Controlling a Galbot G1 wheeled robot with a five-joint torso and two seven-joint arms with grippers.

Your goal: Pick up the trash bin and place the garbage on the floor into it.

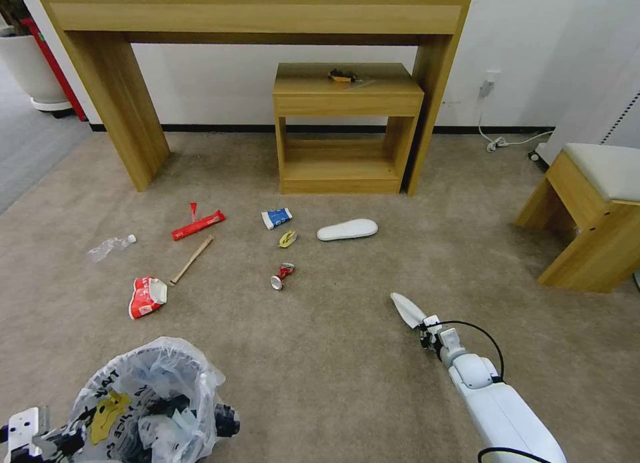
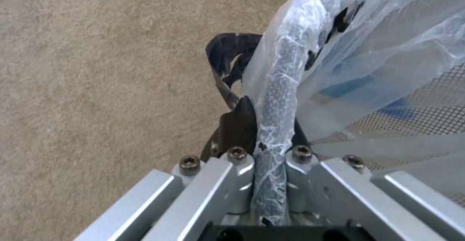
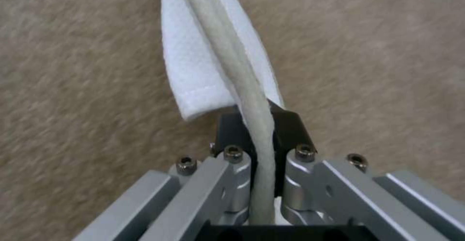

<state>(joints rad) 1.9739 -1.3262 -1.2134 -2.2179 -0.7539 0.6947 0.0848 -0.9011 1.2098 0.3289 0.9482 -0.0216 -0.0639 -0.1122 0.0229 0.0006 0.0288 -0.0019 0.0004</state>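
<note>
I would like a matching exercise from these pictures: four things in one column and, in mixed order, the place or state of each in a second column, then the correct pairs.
Things:
1. trash bin
2. white insole
3. crushed can
4. second white insole

Places or states:
A. lies on the carpet near the small wooden shelf
B. held by its rim in the left gripper
C. lies on the carpet, mid-floor
D. clamped in the right gripper

Pairs: 1-B, 2-D, 3-C, 4-A
</note>
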